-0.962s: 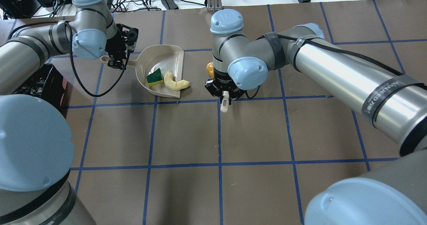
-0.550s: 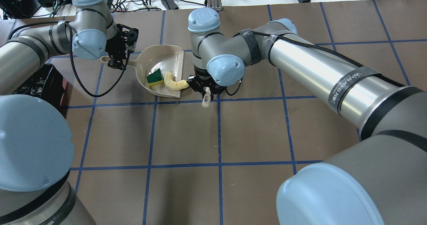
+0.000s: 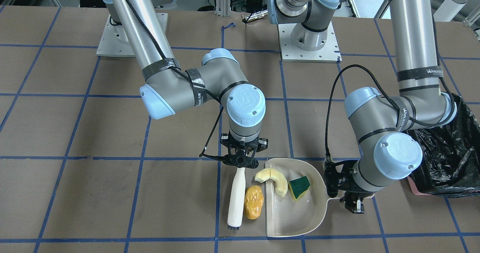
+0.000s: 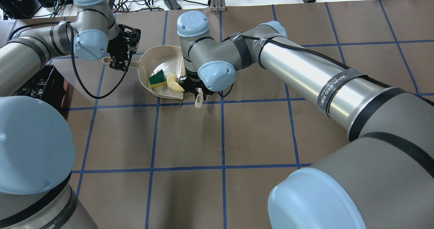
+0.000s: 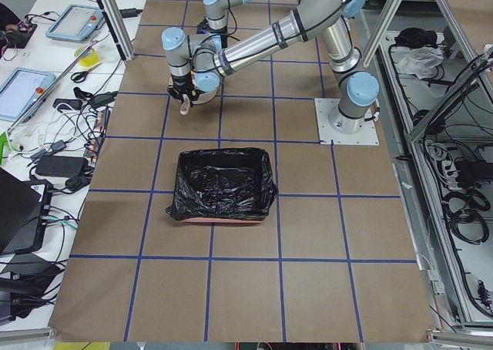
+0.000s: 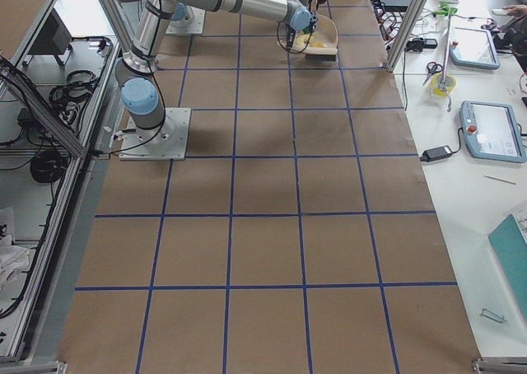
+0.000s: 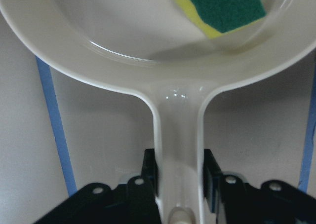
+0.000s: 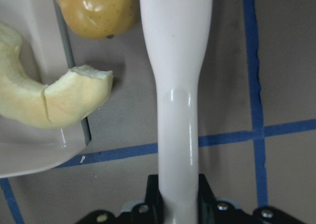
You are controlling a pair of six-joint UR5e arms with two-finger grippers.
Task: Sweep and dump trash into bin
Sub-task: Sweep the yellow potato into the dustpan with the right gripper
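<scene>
The beige dustpan [image 3: 296, 215] lies on the table with its handle [image 7: 177, 150] in my left gripper [image 3: 354, 202], which is shut on it. The green-and-yellow sponge piece [image 3: 299, 186] lies inside the pan. The pale yellow wedge slice [image 3: 275, 180] lies across the pan's open lip. My right gripper [image 3: 240, 163] is shut on a white brush [image 3: 237, 196]. The brush lies against the golden-brown potato lump [image 3: 254, 202], which sits on the table just outside the lip. In the overhead view the lump is hidden under my right arm.
The bin [image 3: 450, 159], lined with a black bag, stands on the table beside my left arm, past the dustpan's handle end. It also shows in the exterior left view [image 5: 222, 184]. Blue tape lines grid the brown table.
My right arm has moved left with the brush, carrying the potato lump up to the dustpan's lip. The left arm and dustpan have not moved.
</scene>
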